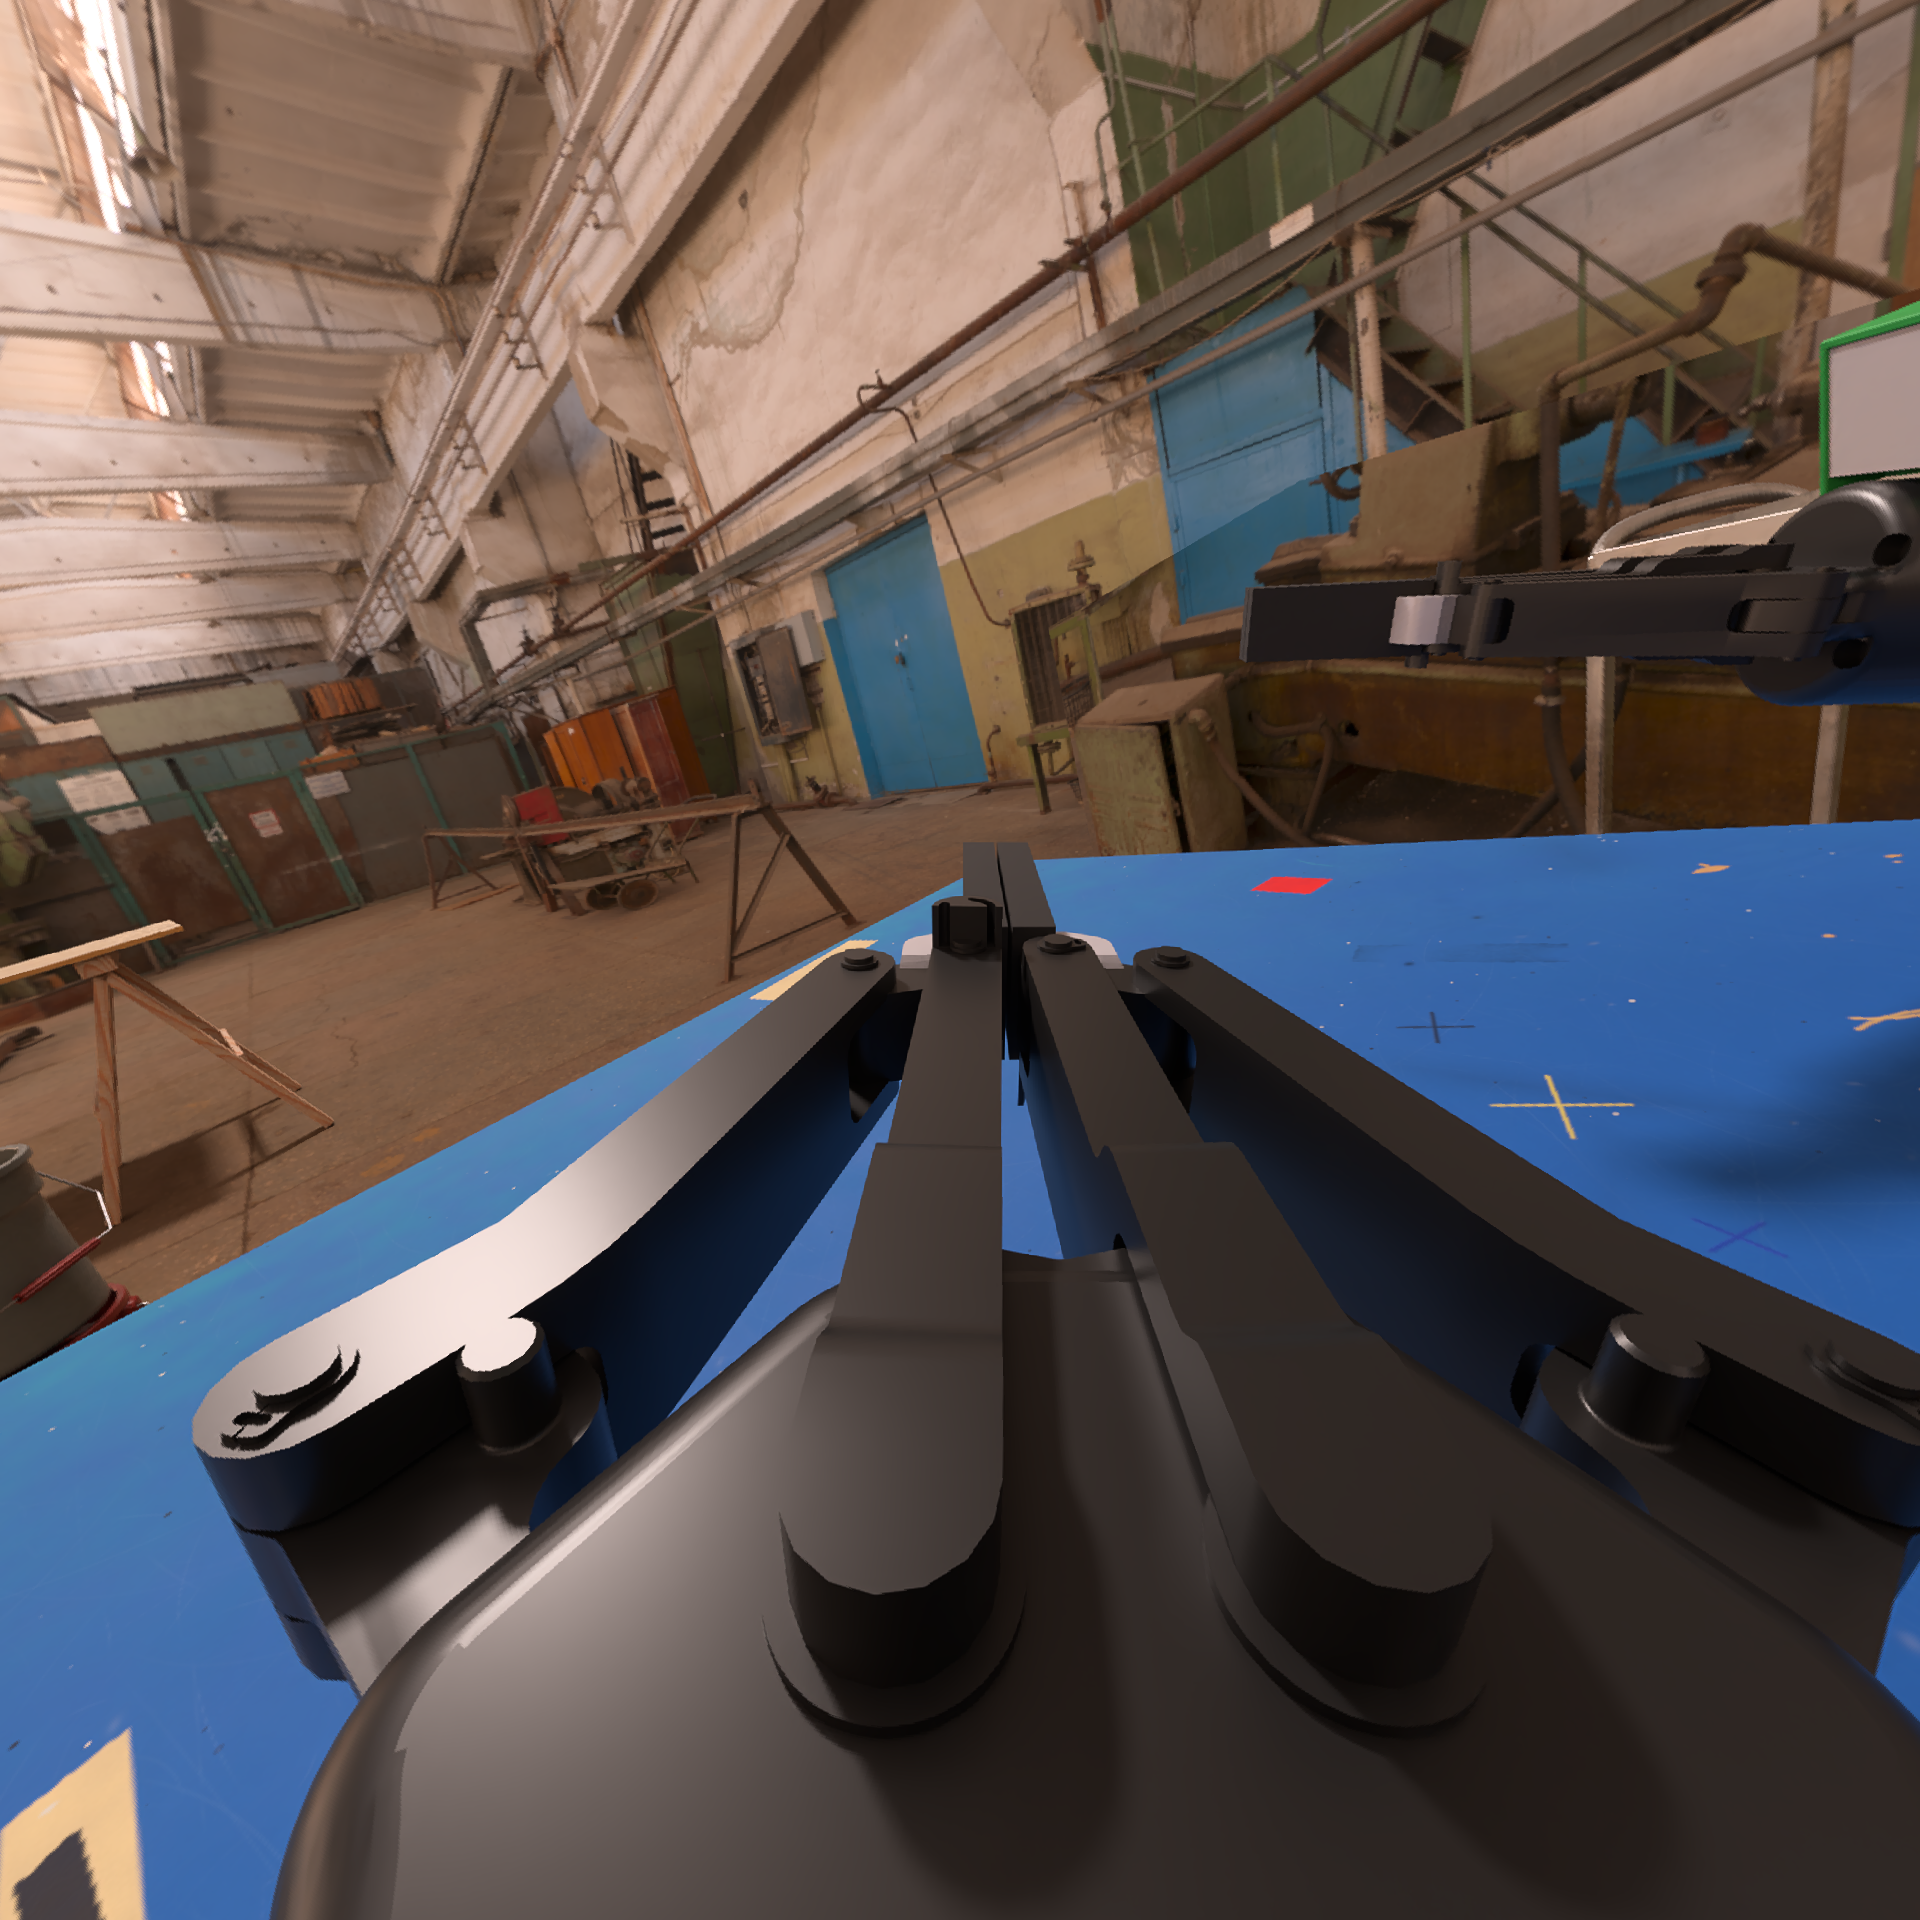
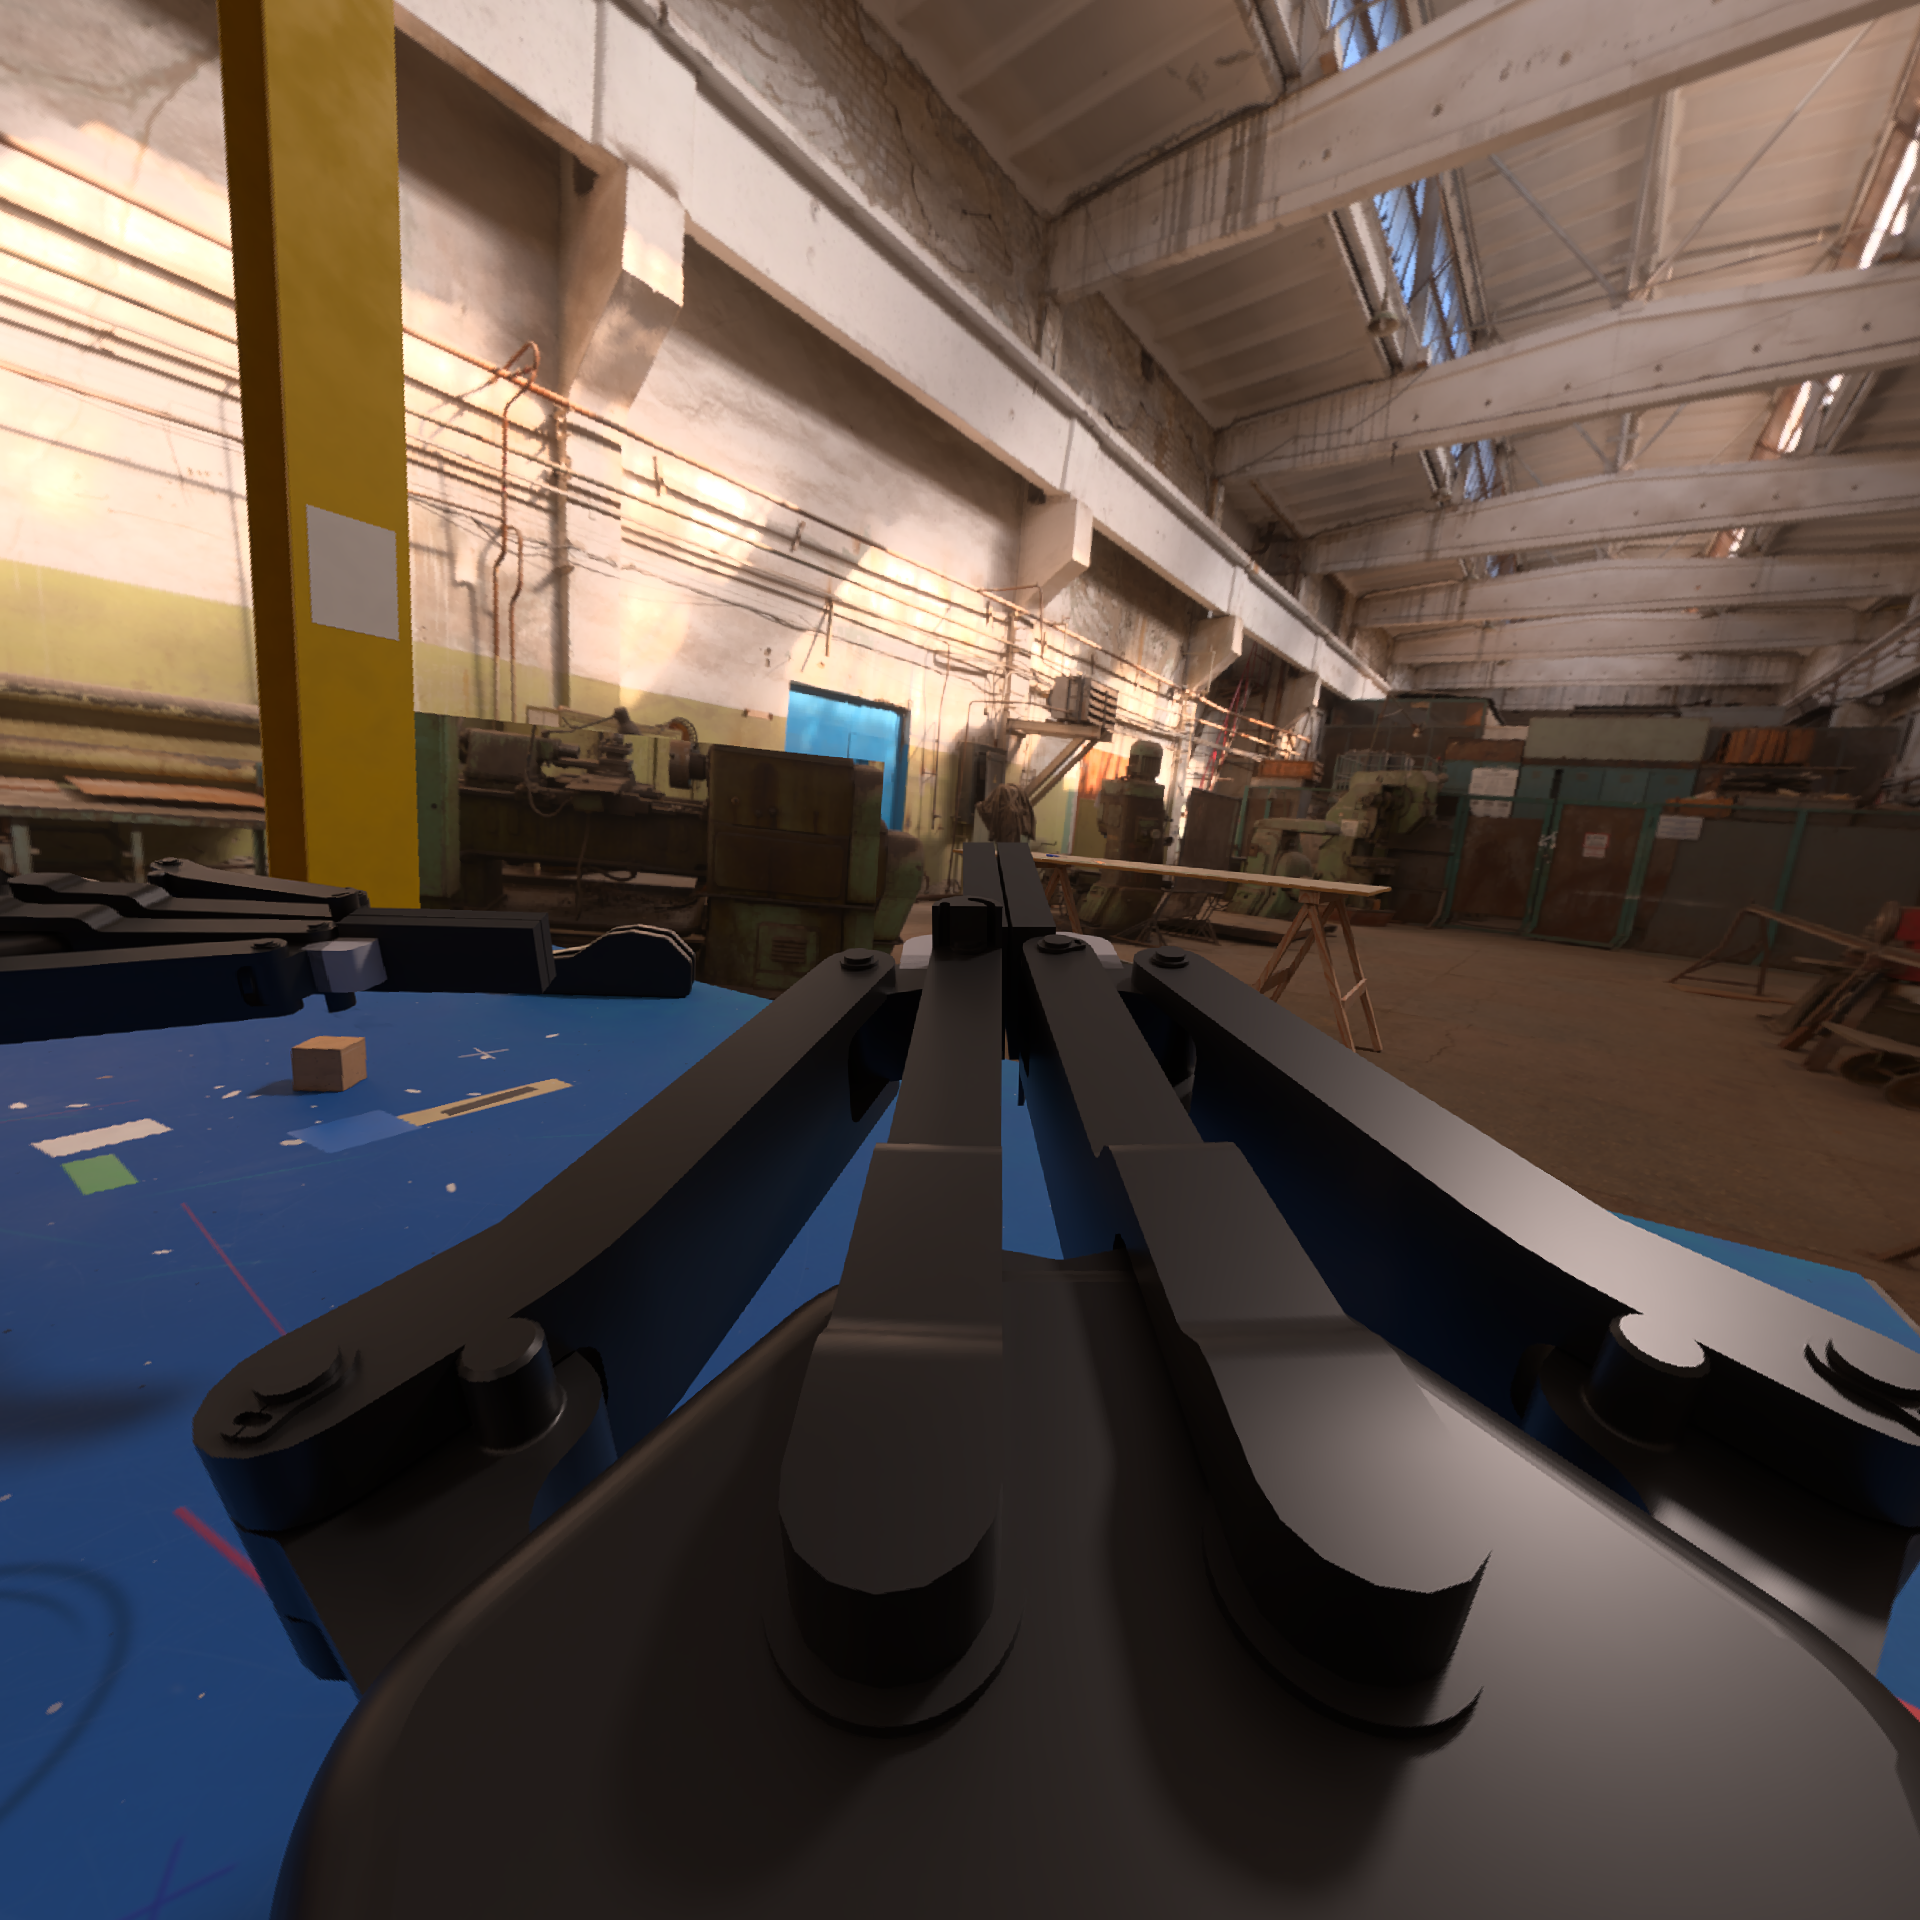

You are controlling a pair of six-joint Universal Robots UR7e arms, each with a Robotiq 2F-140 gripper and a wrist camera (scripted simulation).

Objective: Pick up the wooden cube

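Note:
The wooden cube (image 2: 328,1063) is small and light brown. It sits on the blue table (image 2: 156,1351) at the left of the right wrist view, far from my right gripper (image 2: 1000,868). That gripper is shut and empty, pointing past the table's far edge. My left gripper (image 1: 1000,868) is shut and empty above the table (image 1: 1455,1039); the cube does not show in its view. The left gripper also shows in the right wrist view (image 2: 520,966), hovering nearer than the cube. The right gripper shows in the left wrist view (image 1: 1278,621), shut.
A yellow post (image 2: 322,447) stands behind the cube. Flat coloured patches lie on the table: green (image 2: 99,1174), white (image 2: 101,1136), light blue (image 2: 348,1129), red (image 1: 1290,884). The table edge runs close ahead of both grippers. A green-framed box (image 1: 1870,405) is at the far right.

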